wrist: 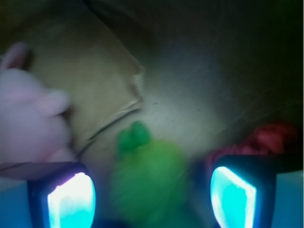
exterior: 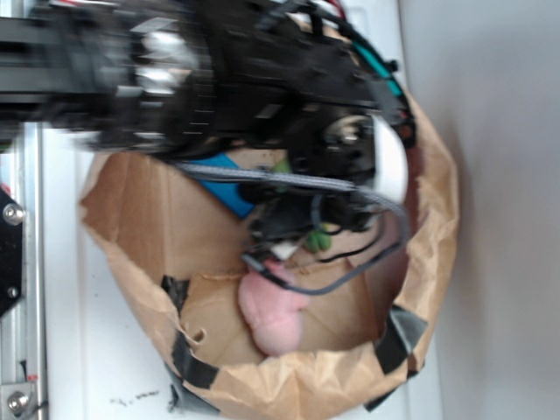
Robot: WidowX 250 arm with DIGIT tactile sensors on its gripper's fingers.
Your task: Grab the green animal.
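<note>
The fuzzy green plush animal (wrist: 145, 178) is seen between the spread-apart fingers (wrist: 71, 199) of the black gripper (wrist: 152, 202), not yet squeezed. A soft pink plush pig (wrist: 28, 118) lies beside it inside the brown paper bag (exterior: 437, 236).

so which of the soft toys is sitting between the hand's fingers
The green animal. It sits in the gap between the fingers of the open hand. The pink plush lies outside the left one, the red fabric beyond the right.

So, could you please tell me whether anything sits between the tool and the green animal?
Nothing visible does. In the wrist view the green animal lies in the open tool, between its fingers. The pink plush and red fabric sit off to either side.
</note>
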